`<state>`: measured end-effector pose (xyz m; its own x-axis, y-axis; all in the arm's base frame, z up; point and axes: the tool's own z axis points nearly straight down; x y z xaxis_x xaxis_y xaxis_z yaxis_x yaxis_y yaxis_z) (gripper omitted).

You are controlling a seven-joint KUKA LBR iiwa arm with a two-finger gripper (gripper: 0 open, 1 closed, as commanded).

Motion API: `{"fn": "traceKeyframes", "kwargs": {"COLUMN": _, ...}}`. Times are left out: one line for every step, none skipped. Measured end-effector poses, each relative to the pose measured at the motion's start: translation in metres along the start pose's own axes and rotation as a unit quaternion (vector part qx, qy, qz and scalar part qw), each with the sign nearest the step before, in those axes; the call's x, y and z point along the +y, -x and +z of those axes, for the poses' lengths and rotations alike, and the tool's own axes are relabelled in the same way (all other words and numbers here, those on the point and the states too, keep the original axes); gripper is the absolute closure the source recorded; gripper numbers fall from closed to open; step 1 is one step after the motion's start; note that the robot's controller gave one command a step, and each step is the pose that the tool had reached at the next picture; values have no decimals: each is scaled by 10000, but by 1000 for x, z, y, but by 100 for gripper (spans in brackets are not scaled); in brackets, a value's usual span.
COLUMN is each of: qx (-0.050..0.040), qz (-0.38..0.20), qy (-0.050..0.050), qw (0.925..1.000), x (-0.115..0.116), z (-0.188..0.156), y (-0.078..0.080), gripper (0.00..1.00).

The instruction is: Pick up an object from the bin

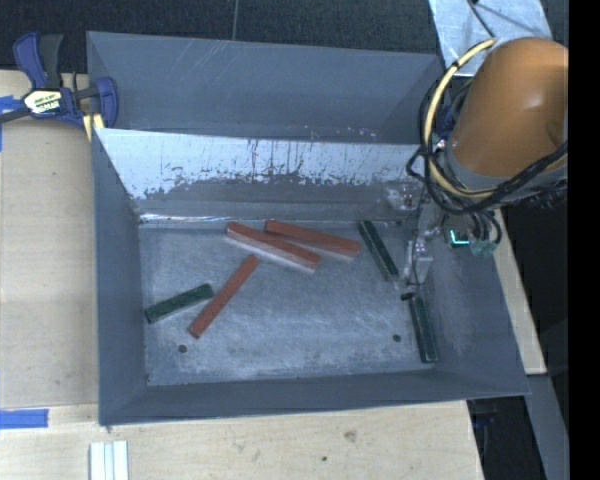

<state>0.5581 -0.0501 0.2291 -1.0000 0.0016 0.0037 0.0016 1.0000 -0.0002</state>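
Jaws, state cannot be told, hang at 3 o'clock in the bin (pixel 280 98) between tilted green bar (pixel 378 250) and wall-side green bar (pixel 421 330); either judged light, stiff, slippery, best gripped across mid-length.

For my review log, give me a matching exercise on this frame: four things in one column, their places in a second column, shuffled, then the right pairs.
Things
1. gripper
2. short dark green bar
3. two red-brown sticks lying side by side
4. single slanted red-brown stick

Places
A. farthest left on the floor of the bin
B. right side of the bin
C. middle of the floor, near the back wall
D. left of centre, just right of the short green bar

Pairs: 1-B, 2-A, 3-C, 4-D
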Motion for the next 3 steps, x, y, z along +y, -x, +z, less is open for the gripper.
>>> {"fn": "traceKeyframes", "kwargs": {"qx": 0, "qz": 600, "qy": 8, "qw": 9982, "x": 38, "z": 163, "y": 54, "gripper": 0}}
{"fn": "traceKeyframes", "kwargs": {"qx": -41, "qz": 603, "qy": 2, "qw": 9982, "x": 37, "z": 158, "y": 56, "gripper": 100}}
{"fn": "traceKeyframes", "kwargs": {"qx": -73, "qz": -1637, "qy": -14, "qw": 9865, "x": 23, "z": -29, "y": 53, "gripper": 100}}
